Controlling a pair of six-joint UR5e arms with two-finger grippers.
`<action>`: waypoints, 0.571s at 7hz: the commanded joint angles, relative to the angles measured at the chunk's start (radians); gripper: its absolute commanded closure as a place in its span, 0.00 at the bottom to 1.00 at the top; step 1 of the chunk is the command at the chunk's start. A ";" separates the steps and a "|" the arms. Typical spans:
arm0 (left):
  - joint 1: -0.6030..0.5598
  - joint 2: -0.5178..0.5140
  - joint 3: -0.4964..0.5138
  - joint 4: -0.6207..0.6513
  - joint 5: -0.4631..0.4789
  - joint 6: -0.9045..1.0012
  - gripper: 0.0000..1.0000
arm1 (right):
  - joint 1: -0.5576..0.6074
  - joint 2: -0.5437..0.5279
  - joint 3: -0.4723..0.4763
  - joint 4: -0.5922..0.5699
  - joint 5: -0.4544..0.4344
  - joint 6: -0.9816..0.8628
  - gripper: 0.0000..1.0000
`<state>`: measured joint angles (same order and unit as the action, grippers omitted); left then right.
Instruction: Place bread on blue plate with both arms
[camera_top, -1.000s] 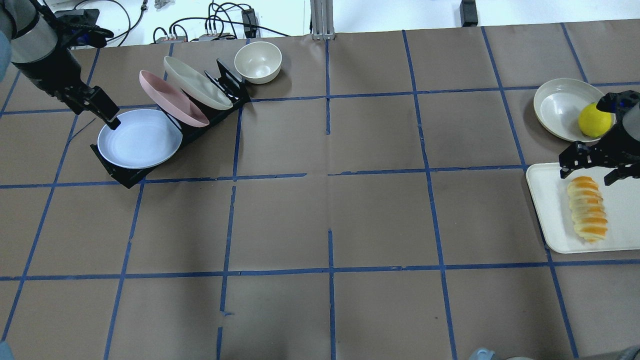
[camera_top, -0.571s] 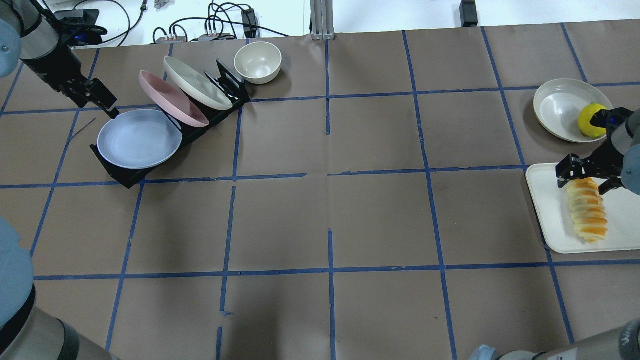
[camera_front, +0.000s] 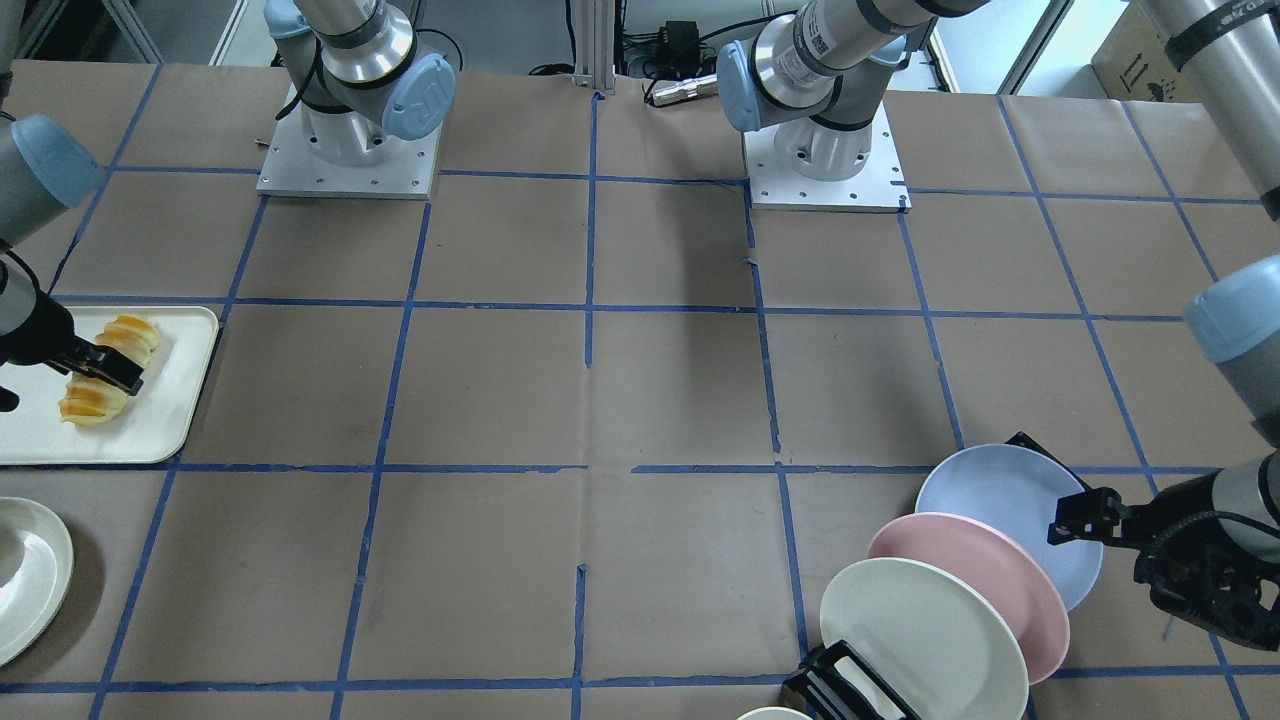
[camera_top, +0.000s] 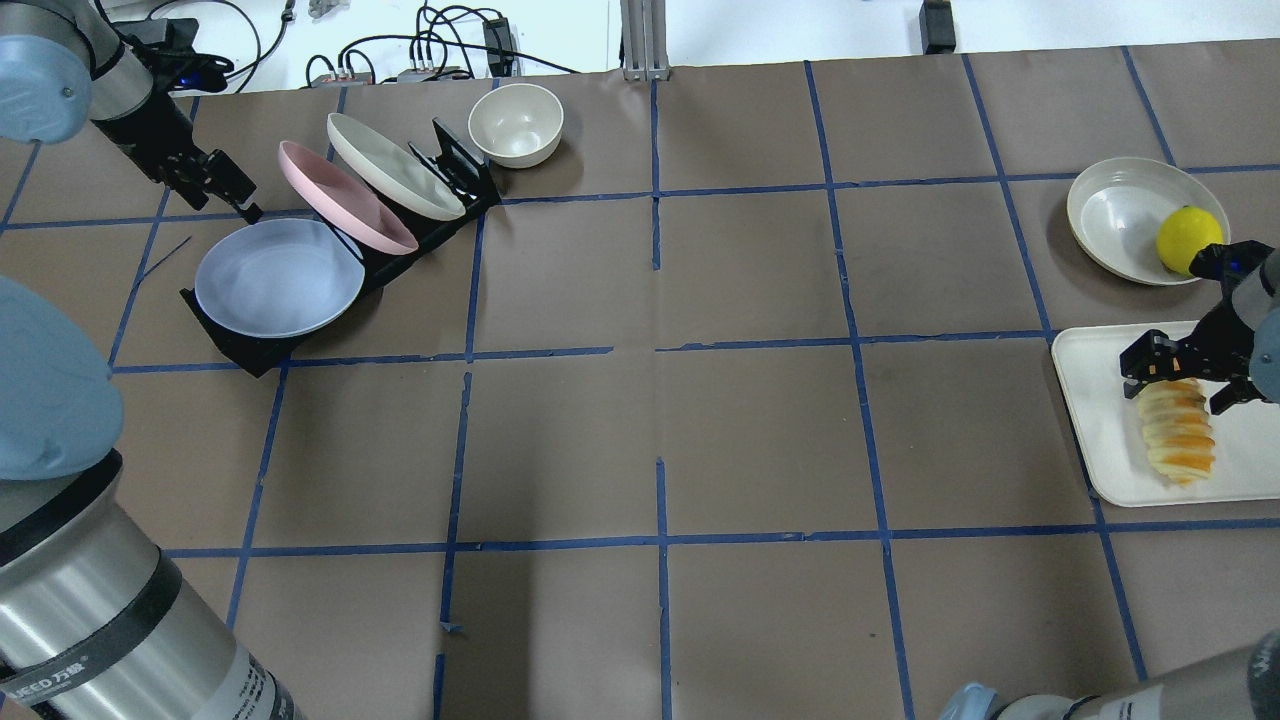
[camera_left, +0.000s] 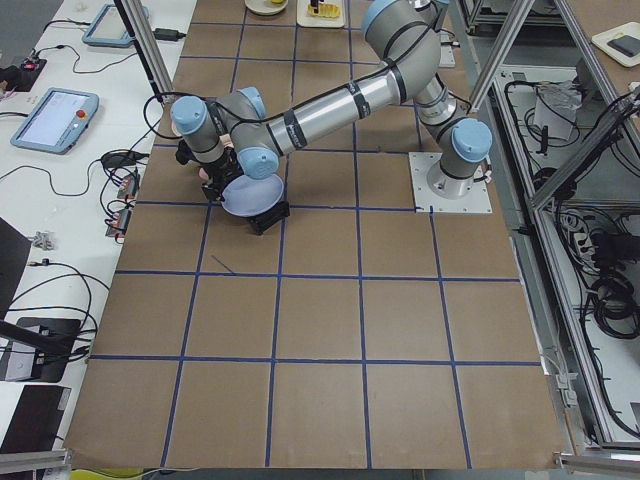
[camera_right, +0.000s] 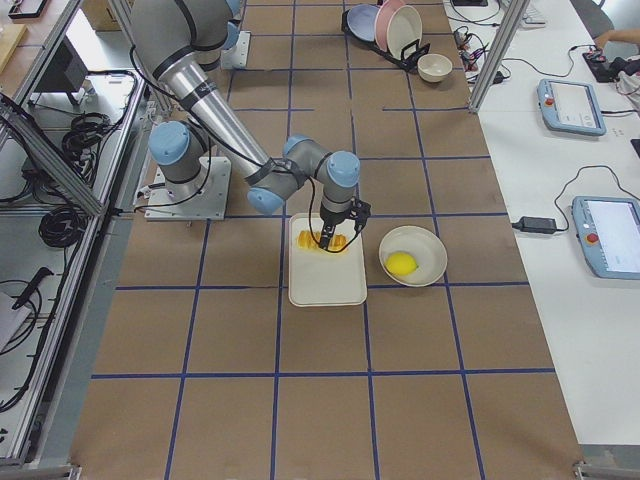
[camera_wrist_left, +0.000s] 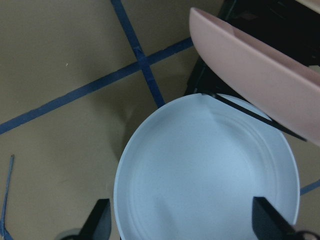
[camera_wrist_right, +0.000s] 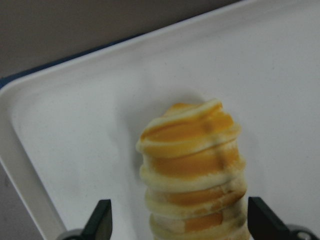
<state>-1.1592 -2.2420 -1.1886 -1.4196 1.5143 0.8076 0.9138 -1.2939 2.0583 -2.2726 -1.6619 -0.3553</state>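
Note:
The bread (camera_top: 1177, 432) lies crosswise on a white tray (camera_top: 1100, 420) at the right edge. My right gripper (camera_top: 1185, 380) is open, with one finger on each side of the bread's far end; the right wrist view shows the bread (camera_wrist_right: 192, 170) between the two fingertips (camera_wrist_right: 100, 220). The blue plate (camera_top: 278, 277) leans in the front slot of a black rack (camera_top: 250, 355) at the far left. My left gripper (camera_top: 232, 195) is open at the plate's far-left rim; in the left wrist view the plate (camera_wrist_left: 205, 175) lies between the open fingers.
A pink plate (camera_top: 345, 195) and a cream-white plate (camera_top: 395, 165) stand in the same rack behind the blue one. A cream bowl (camera_top: 516, 122) sits beyond the rack. A white bowl (camera_top: 1120, 215) holding a lemon (camera_top: 1188, 238) stands just beyond the tray.
My right gripper has come down and nearer, from beyond the bread's far end to straddling it. My left gripper has shifted from the plate's left rim towards its far edge.

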 joint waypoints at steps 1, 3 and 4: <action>0.041 -0.044 0.004 -0.001 -0.043 0.030 0.00 | -0.006 0.005 0.011 0.001 -0.022 -0.001 0.05; 0.045 -0.059 -0.012 -0.004 -0.051 0.028 0.00 | -0.006 0.015 0.010 0.001 -0.024 -0.001 0.05; 0.047 -0.071 -0.017 -0.009 -0.062 0.028 0.00 | -0.006 0.018 0.009 -0.001 -0.024 -0.001 0.06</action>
<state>-1.1148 -2.3000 -1.1984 -1.4236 1.4642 0.8355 0.9082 -1.2811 2.0682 -2.2721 -1.6848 -0.3559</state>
